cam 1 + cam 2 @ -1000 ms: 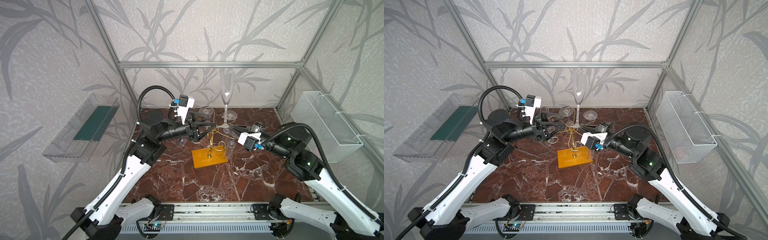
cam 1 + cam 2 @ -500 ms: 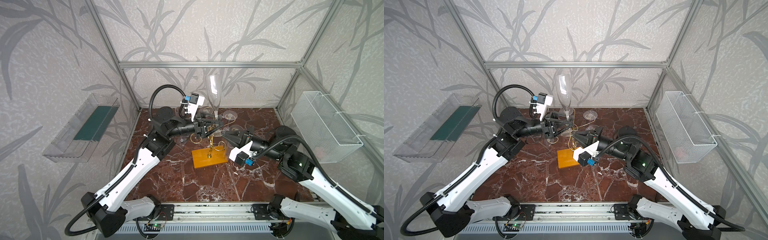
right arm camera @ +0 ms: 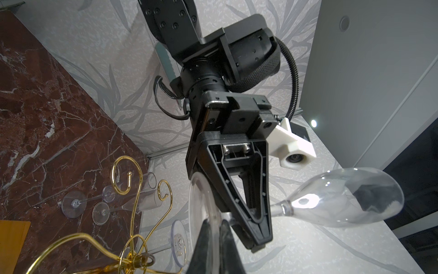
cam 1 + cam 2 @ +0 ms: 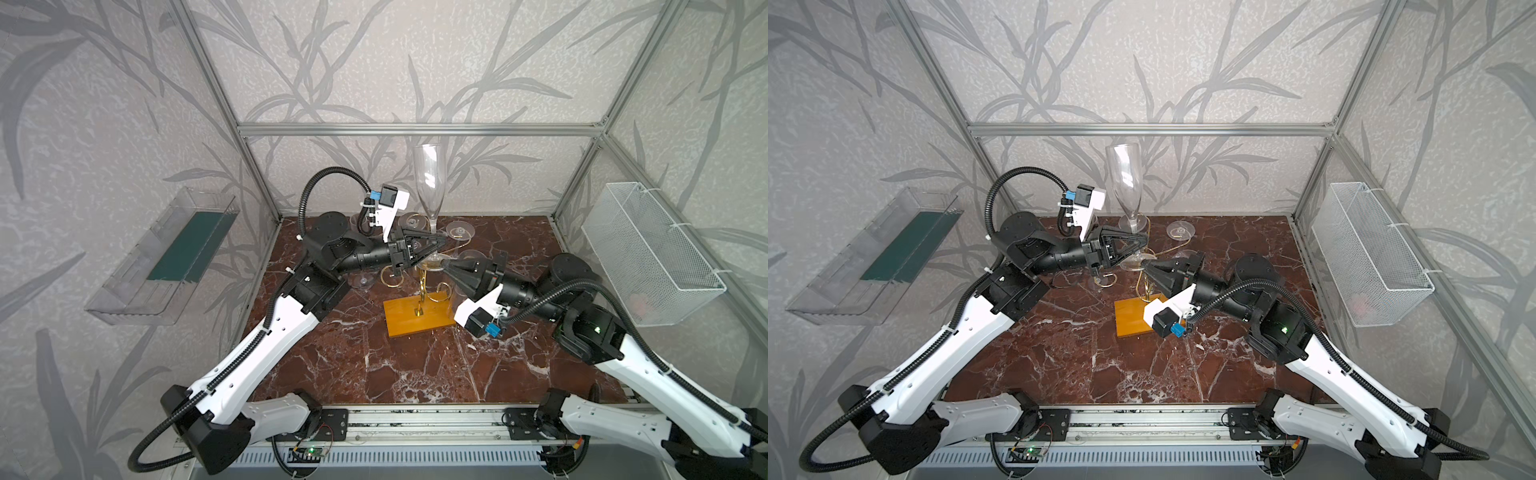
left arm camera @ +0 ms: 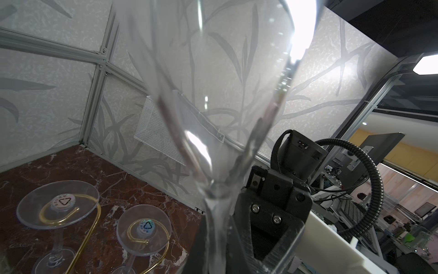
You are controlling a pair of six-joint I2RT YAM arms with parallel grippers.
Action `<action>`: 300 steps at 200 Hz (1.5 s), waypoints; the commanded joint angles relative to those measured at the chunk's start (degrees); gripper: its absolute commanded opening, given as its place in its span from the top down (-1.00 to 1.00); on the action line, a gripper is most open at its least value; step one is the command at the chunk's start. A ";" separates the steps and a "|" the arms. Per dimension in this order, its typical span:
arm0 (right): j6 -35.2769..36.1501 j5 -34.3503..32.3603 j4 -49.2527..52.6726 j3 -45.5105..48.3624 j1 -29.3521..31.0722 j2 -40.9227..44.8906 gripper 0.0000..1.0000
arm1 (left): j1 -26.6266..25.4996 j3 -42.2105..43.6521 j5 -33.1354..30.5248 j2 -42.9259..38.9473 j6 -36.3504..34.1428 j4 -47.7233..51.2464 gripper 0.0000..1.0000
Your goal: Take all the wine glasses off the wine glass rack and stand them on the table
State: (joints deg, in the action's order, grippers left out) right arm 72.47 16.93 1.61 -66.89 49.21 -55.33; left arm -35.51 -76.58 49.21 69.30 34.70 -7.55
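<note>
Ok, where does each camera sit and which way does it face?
Top views: high at the front, looking down on the table, the wine glass rack and both whole arms.
Left wrist: on the left arm, facing the wine glass; the right pincer shows behind it.
Right wrist: on the right arm, facing the left pincer shut on the stem; its own fingertips show.
Shared: both wrist views show the wine glass and the rack.

1. The wine glass (image 5: 220, 95): rim cut off in the left wrist view, walls blurred.
2. The wine glass rack (image 4: 1129, 320): base corner hidden behind the right wrist camera (image 4: 1165, 322).
3. The pinkish thing (image 4: 638, 305) in the wire basket (image 4: 665, 249): too small to tell.
</note>
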 commanded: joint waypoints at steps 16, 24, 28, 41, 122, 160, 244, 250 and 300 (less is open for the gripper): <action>-0.14 -0.64 -2.28 0.62 0.27 0.57 1.00 | -1.16 -2.61 0.05 -1.52 -1.95 0.15 1.00; -0.56 -0.49 -2.23 0.52 0.33 0.57 1.00 | -1.25 -2.70 -0.65 -1.60 -2.11 0.17 1.00; -0.68 -0.49 -2.30 0.46 0.34 0.49 1.00 | -1.36 -2.70 -0.93 -1.69 -2.22 0.28 1.00; -1.92 -0.73 -2.22 0.14 0.25 0.32 1.00 | -1.41 -2.54 -2.22 -2.13 -2.78 0.19 1.00; -31.84 4.66 -12.98 0.29 0.27 4.29 -0.20 | -1.41 -2.17 -20.05 -8.62 -22.66 11.13 1.00; -53.46 -14.44 -12.48 -7.92 0.26 0.24 -0.34 | -1.68 0.11 -28.21 -12.03 -31.59 13.74 1.00; -70.94 -7.89 -7.41 -19.85 0.27 -7.17 -0.64 | -2.75 2.93 -35.54 -13.10 -44.43 14.93 1.00; -71.75 -7.14 -6.63 -21.11 0.24 -8.22 -0.64 | -2.79 2.92 -35.55 -12.82 -44.90 14.94 1.00; -75.13 -1.92 -4.09 -28.57 0.27 -15.84 -0.65 | -4.41 2.92 -35.04 -10.68 -47.77 13.64 1.00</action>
State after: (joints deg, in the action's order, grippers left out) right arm 1.26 11.66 -3.97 -92.49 49.30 -68.73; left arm -39.03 -73.65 14.37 58.41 -9.50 8.21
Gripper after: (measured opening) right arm 0.826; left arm 0.092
